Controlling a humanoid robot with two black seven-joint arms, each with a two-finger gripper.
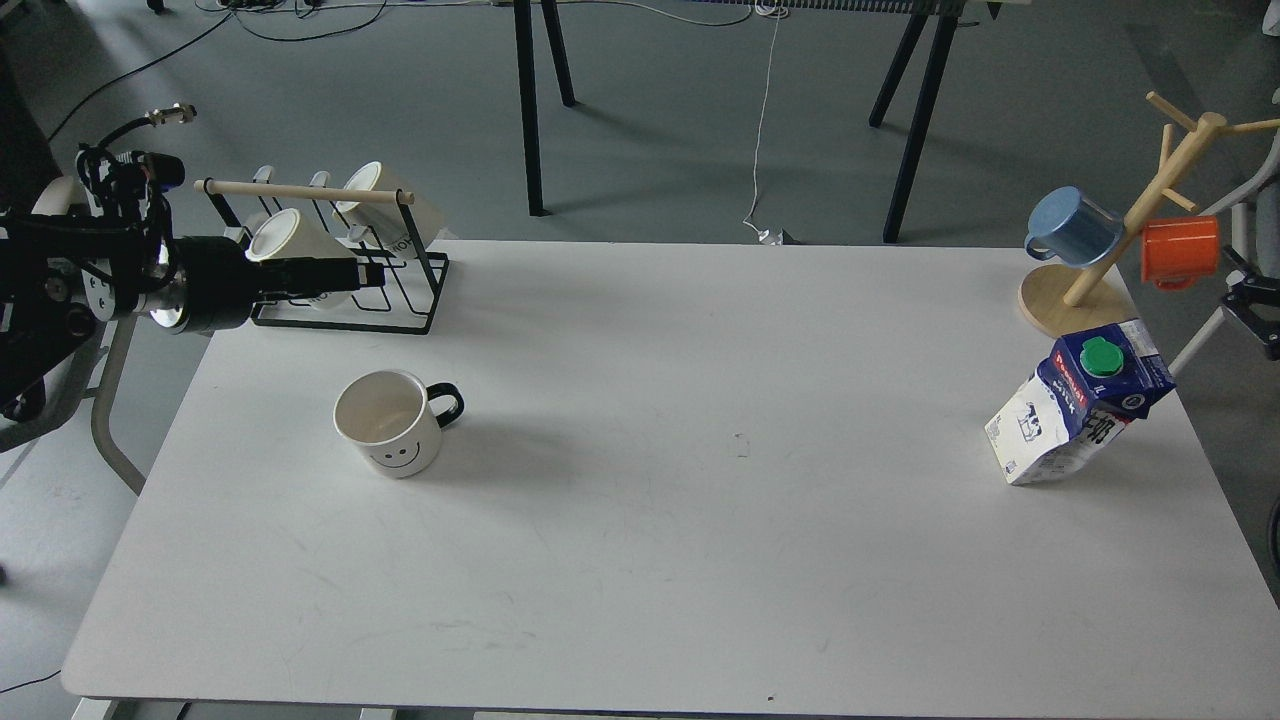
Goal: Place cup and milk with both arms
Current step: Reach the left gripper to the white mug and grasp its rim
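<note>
The cup point(390, 425), a white mug with a black handle and a smiley face, stands upright on the left part of the white table point(640, 560), handle pointing right. The milk point(1080, 400), a blue and white carton with a green cap, stands near the table's right edge and looks tilted to the right. My left gripper point(372, 273) is above the table's back left corner, in front of the wire mug rack, behind the cup and apart from it. Its dark fingers cannot be told apart. A black part point(1250, 305) at the right edge may be my right gripper, holding nothing.
A black wire rack point(345, 300) with a wooden handle holds cream mugs at the back left. A wooden mug tree point(1075, 295) at the back right carries a blue mug point(1075, 225) and an orange mug point(1180, 250), just behind the milk.
</note>
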